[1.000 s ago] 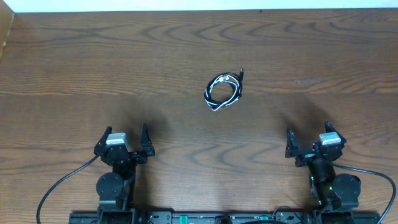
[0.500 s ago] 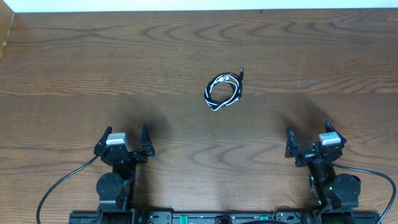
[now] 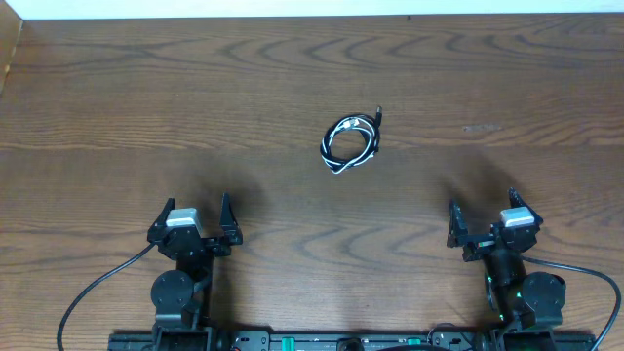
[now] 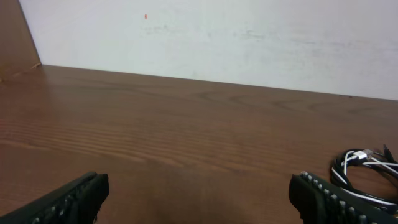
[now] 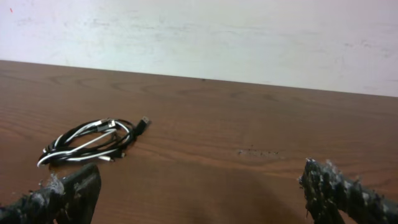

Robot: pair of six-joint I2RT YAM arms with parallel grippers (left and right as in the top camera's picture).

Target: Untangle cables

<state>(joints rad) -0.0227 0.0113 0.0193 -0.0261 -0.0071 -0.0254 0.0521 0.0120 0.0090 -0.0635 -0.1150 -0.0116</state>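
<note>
The white and black cables point(image 3: 350, 143) lie coiled together in one small bundle on the wooden table, above the middle. The bundle also shows at the right edge of the left wrist view point(image 4: 367, 169) and at the left of the right wrist view point(image 5: 93, 142), with a black plug end sticking out. My left gripper point(image 3: 194, 220) is open and empty near the front left. My right gripper point(image 3: 483, 218) is open and empty near the front right. Both are far from the bundle.
The wooden table point(image 3: 195, 97) reaches back to a white wall point(image 4: 249, 37). A faint scuff mark point(image 5: 258, 152) lies on the table right of the bundle. Thick black wires point(image 3: 93, 288) run from both grippers toward the front edge.
</note>
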